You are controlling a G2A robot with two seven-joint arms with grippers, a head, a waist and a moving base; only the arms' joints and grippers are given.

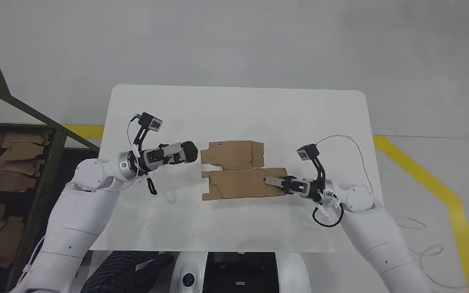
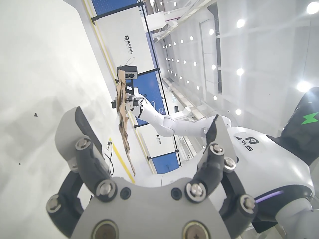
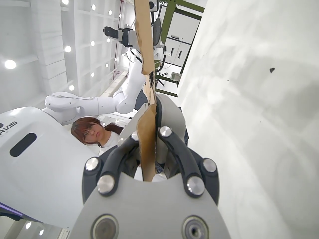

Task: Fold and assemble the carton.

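I have the carton (image 1: 233,170) edge clamped in the right gripper (image 3: 152,115) as an anchor. The left gripper (image 2: 147,115) is wide open and empty opposite, ready to fold.

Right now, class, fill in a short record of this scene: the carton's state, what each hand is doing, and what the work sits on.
carton: brown cardboard, flat, not yet folded into a box, near the middle of the table
right hand: shut on one end of the carton
left hand: open, holding nothing, just off the carton's other end
surface: white table
task status: assembly not yet done
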